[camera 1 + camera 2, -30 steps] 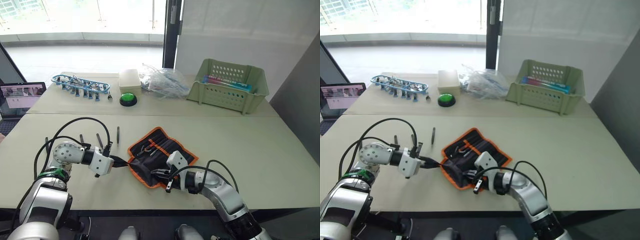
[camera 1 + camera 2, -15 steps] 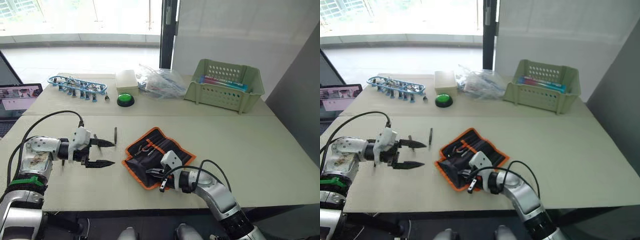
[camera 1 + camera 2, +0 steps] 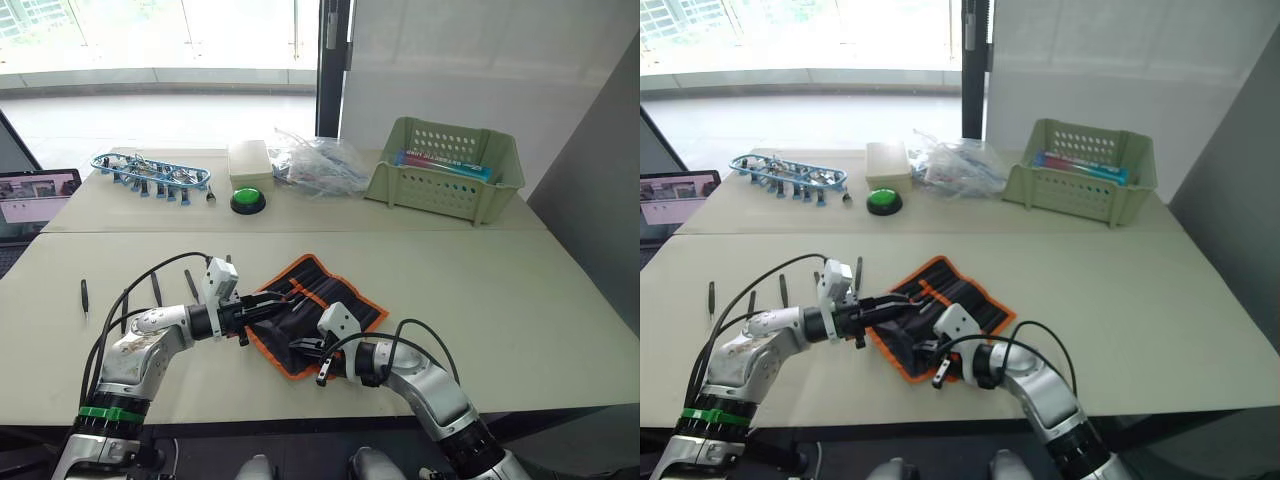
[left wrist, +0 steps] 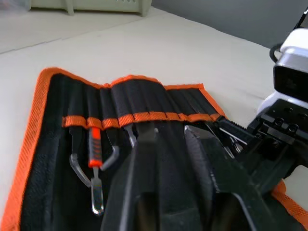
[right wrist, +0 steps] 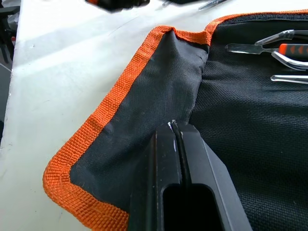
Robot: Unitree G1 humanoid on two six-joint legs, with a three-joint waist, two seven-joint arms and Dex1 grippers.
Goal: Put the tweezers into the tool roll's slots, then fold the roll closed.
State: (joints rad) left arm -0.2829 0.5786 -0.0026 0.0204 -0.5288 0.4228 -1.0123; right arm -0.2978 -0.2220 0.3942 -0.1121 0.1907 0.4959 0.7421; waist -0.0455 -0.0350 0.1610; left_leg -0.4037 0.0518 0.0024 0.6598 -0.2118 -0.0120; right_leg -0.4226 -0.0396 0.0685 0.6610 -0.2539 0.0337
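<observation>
Right gripper [image 3: 300,349] at near edge of tool roll [image 3: 330,305], fingers pressed together flat on black fabric just inside orange trim at near corner; nothing visibly between them beyond the cloth under the tips, so whether fabric is pinched cannot be told. Near corner of roll lifted slightly, flap creased.

Left gripper [image 3: 268,302] reaching in over left edge of roll, fingers [image 4: 144,159] narrowly apart, hovering above slot row; nothing seen held between them. Both grippers close together over roll, tips near but apart.

Tool roll open on near table [image 3: 540,300], turned diagonally, orange band crossing slots. Silver-tipped tools [image 4: 94,163] seated in slots on one side, one with an orange-red grip; other slots look empty from left wrist view.

Tweezers lying loose on table left of roll: one [image 3: 84,296] well out to the left, one [image 3: 124,307] beside left arm's cable, two [image 3: 156,288] [image 3: 190,284] nearer the gripper body. Fifth [image 3: 859,270] just behind left wrist, partly hidden.

Beyond table seam, far table: blue-clipped cable bundle [image 3: 150,172] at left, cream box [image 3: 249,159] with green button [image 3: 245,200] in front of it, clear plastic bags [image 3: 318,165], green basket [image 3: 444,170] at right holding flat packages. Laptop screen [image 3: 32,195] at far left edge.
</observation>
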